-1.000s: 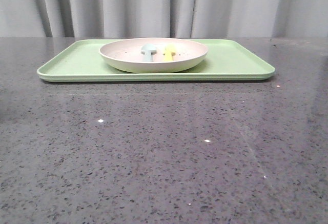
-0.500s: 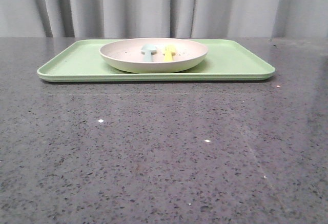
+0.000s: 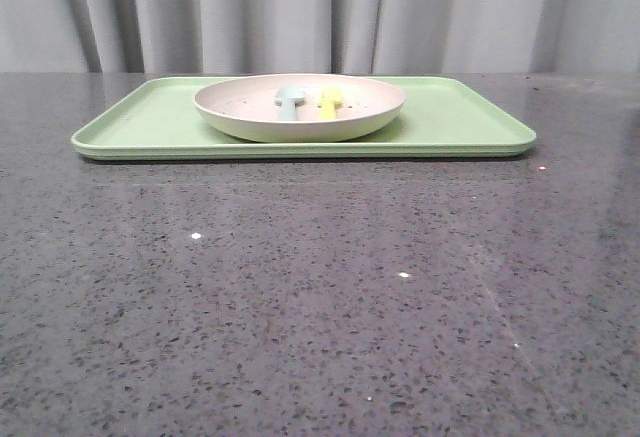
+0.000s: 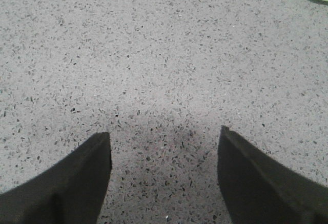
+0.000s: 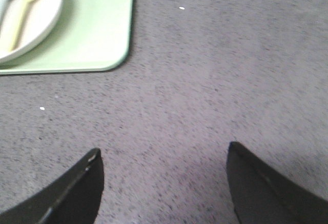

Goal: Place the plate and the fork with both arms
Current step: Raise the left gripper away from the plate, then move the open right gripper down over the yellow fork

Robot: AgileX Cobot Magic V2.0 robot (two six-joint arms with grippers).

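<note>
Two utensils lie side by side inside the plate (image 3: 300,117): the yellow fork (image 3: 329,103) on the right and a pale blue utensil (image 3: 289,102) with a rounded end on the left, close together, their handles pointing toward the near rim. Whether the two touch cannot be told from the front view. The plate is round, cream-white with a raised rim, and it sits flat on the light-green tray (image 3: 460,122), a little left of the tray's middle. The tray rests on the dark speckled desk (image 3: 320,297), toward its far side, with grey curtains (image 3: 300,12) hanging behind.

Neither arm appears in the front view. In the left wrist view the left gripper (image 4: 164,142) hangs over bare desk with its jaws spread wide and nothing between them; only a corner of the tray shows at the edge of that view. In the right wrist view the right gripper (image 5: 164,155) likewise has its jaws wide apart and empty, above bare desk near a rounded corner of the tray, with part of the plate and both utensils visible beyond. That view is slightly blurred.
</note>
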